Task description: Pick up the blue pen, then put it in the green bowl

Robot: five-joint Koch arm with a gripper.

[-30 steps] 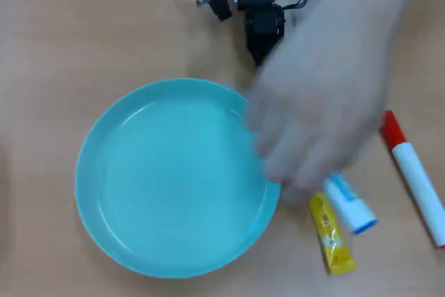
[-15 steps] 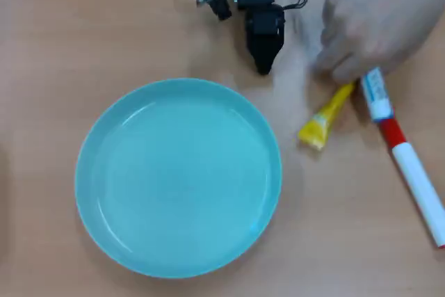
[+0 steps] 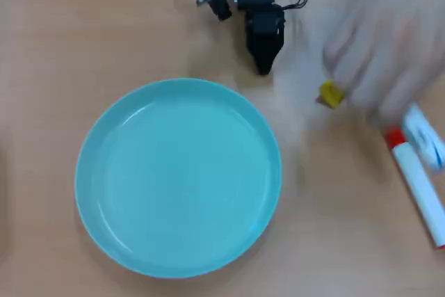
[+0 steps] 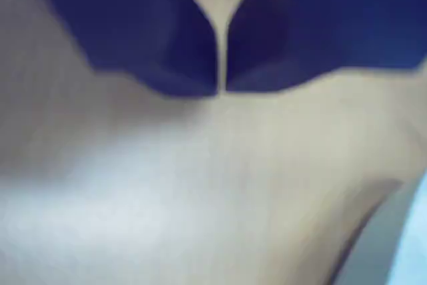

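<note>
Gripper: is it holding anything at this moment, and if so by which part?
Nothing. In the wrist view the gripper has its jaws together with only a thin slit between them and nothing in it. Overhead, the blue pen lies far from it, by a person's hand.

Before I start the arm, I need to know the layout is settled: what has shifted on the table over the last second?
A person's hand has been rearranging things: the blue pen went from right of the bowl to the right edge beside the red-capped marker, and the yellow sachet moved up, now mostly under the hand. The green bowl, marker and shut pincer stayed put.
</note>
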